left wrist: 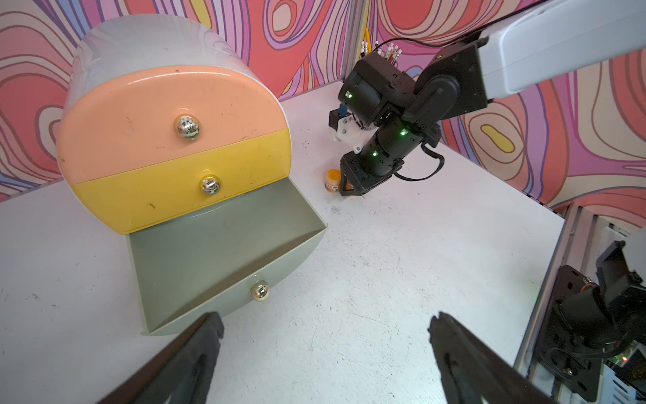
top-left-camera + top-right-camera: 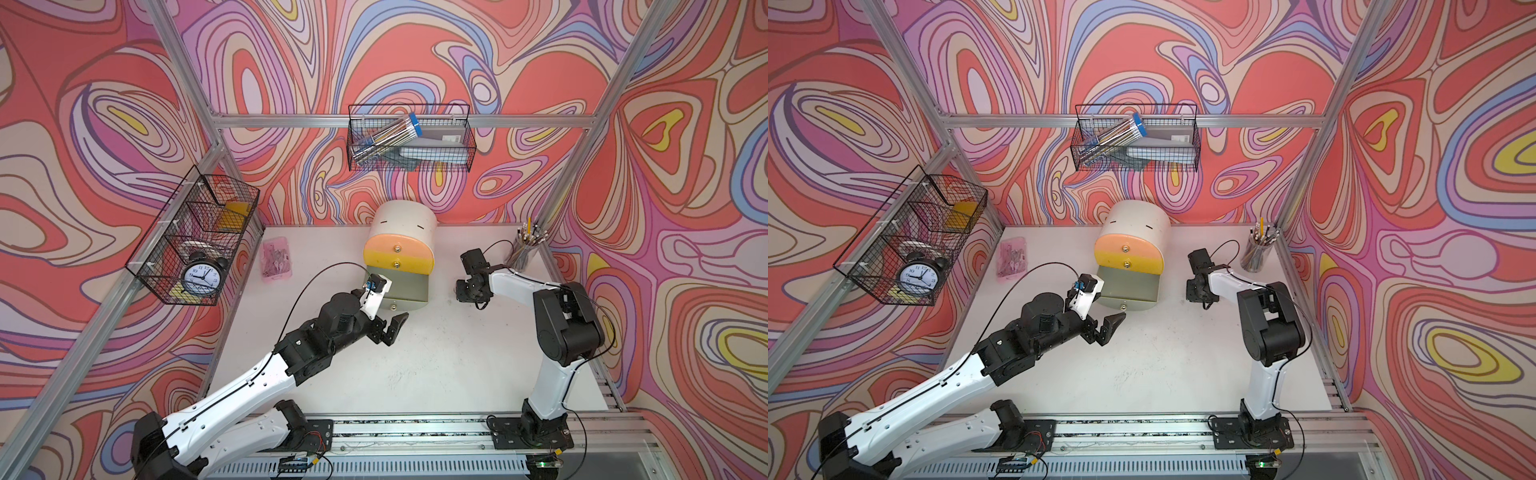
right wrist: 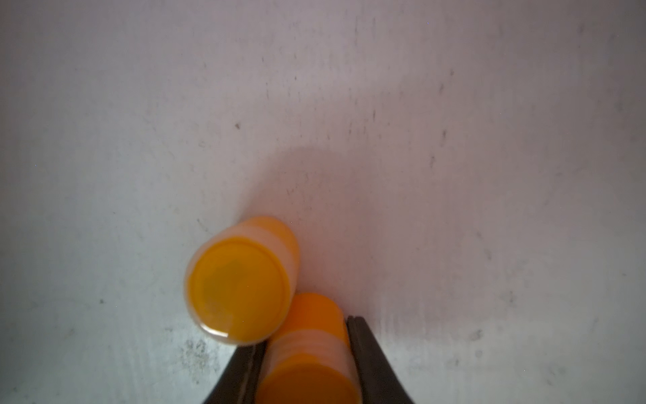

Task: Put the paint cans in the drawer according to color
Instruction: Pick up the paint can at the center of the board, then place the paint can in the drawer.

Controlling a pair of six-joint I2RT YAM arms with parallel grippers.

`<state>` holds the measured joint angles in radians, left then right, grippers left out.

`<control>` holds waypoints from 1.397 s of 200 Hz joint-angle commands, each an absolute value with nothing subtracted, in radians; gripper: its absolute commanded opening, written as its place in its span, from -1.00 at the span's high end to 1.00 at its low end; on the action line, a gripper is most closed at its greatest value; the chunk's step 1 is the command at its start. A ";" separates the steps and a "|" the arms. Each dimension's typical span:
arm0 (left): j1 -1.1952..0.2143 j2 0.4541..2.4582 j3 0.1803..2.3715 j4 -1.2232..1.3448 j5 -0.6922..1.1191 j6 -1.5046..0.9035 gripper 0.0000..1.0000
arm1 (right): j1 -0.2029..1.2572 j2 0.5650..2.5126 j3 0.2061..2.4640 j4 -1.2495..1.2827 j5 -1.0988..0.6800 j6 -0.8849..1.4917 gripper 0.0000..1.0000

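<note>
Right wrist view: my right fingers (image 3: 368, 353) sat closed on an orange can (image 3: 311, 342), one pressing each side, so I judged it clamped, low over the bench (image 3: 454, 140). The worry was the second orange can (image 3: 241, 283), which stood right against the outside of one finger, seemingly touching. Lifting or swinging away could have dragged it over and sent it rolling. The grip also lay near the fingertips, so the can might have slipped out on the carry. Further out, the chest (image 2: 405, 232) stood near, its grey-green bottom drawer (image 1: 223, 245) pulled open and empty. My left fingers (image 1: 195, 356) were spread wide apart, holding nothing, hovering in front of that drawer.
</note>
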<state>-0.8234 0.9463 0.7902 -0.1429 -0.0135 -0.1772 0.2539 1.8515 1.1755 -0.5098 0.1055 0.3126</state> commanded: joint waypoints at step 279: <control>-0.826 0.846 0.615 0.008 -0.237 -0.268 -0.98 | 0.388 1.569 1.074 -0.393 0.262 0.406 -0.37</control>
<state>-0.8242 0.8425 0.6289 -0.0277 -0.2604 -0.2623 0.5289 1.5204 1.1328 -0.3737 0.3607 0.4404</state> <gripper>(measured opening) 0.988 0.686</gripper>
